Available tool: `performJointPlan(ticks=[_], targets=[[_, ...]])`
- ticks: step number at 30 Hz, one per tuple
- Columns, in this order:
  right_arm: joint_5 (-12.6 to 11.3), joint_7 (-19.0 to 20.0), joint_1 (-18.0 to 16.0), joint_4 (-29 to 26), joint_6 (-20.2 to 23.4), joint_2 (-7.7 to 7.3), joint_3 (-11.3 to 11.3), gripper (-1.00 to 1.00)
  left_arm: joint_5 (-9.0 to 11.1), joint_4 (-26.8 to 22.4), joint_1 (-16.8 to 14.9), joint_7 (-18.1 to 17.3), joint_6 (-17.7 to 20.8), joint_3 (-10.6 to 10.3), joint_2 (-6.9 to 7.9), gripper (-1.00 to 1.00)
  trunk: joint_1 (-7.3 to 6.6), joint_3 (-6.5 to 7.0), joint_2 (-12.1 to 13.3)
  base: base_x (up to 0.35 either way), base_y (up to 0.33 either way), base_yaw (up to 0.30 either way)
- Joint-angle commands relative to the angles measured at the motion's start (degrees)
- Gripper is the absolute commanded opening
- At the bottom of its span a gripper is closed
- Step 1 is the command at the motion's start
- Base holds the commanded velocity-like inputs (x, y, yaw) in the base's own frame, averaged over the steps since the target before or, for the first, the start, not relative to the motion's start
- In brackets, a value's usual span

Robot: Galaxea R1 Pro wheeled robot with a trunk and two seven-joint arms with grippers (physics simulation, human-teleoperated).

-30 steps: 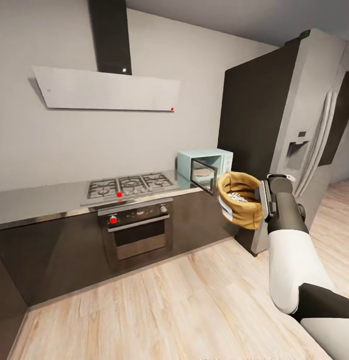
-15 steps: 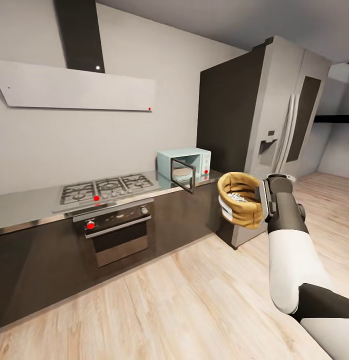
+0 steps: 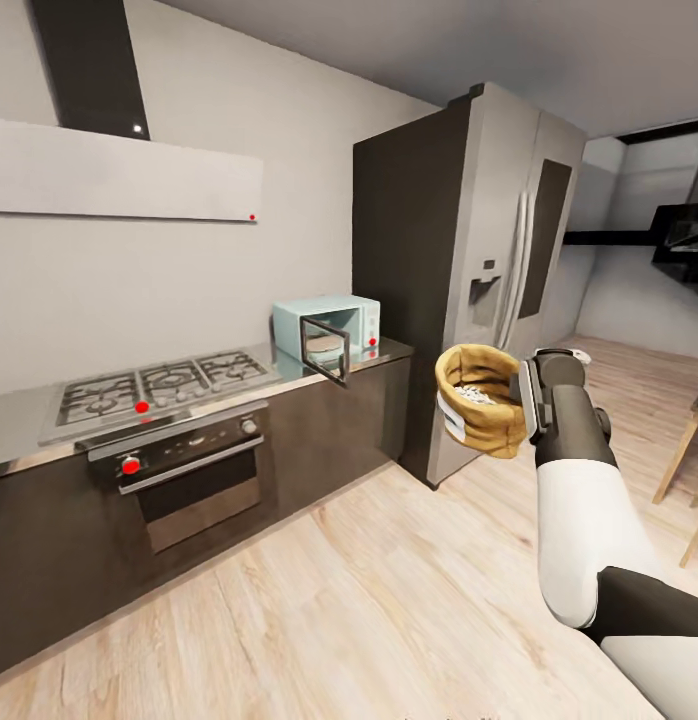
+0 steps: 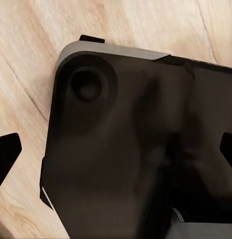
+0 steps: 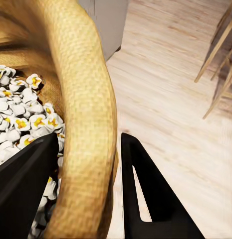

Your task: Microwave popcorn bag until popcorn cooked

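Popcorn bag (image 3: pixel 477 400): tan cloth sack with thick rolled rim, held in the air over the wood floor (image 3: pixel 389 600), well apart from the bench (image 3: pixel 384 352). Right claw (image 5: pixel 88 179): closed across the rim, one black finger (image 5: pixel 26 189) inside the bag, the other outside. Popcorn (image 5: pixel 18 119): white puffed pieces with yellow centres, heaped inside the bag. Microwave (image 3: pixel 327 330): pale blue, on the bench's end, door swung open. Gas hob (image 3: pixel 154 385): set in the bench beside the microwave, oven (image 3: pixel 194 475) below. Refrigerator (image 3: pixel 479 270): tall, steel, behind the bag. Left claw (image 4: pixel 116 154): black fingertips at opposite edges of its wrist view, spread wide, empty, above the robot's dark base (image 4: pixel 140 149).
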Motion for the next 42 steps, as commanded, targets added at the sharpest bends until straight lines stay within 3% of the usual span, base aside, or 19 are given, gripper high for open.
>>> performJointPlan(ticks=[1,21,42], targets=[[-0.1,-0.3,-0.1,0.0,0.1,0.06,-0.1,-1.00,0.3,-0.1,0.0,0.0,-0.1,0.1,-0.01,1.00,0.00,-0.06,0.0,0.000,0.000,-0.265],[-0.1,-0.2,-0.1,0.0,0.1,0.10,-0.1,-1.00,0.3,-0.2,0.0,0.0,0.0,0.1,0.12,1.00,0.00,-0.06,0.0,0.003,-0.002,-0.023],[0.3,-0.3,-0.1,-0.4,0.1,0.06,-0.1,-1.00,0.3,-0.1,0.0,0.0,0.0,-0.1,0.08,1.00,0.00,-0.06,0.0,0.281,-0.133,0.000]])
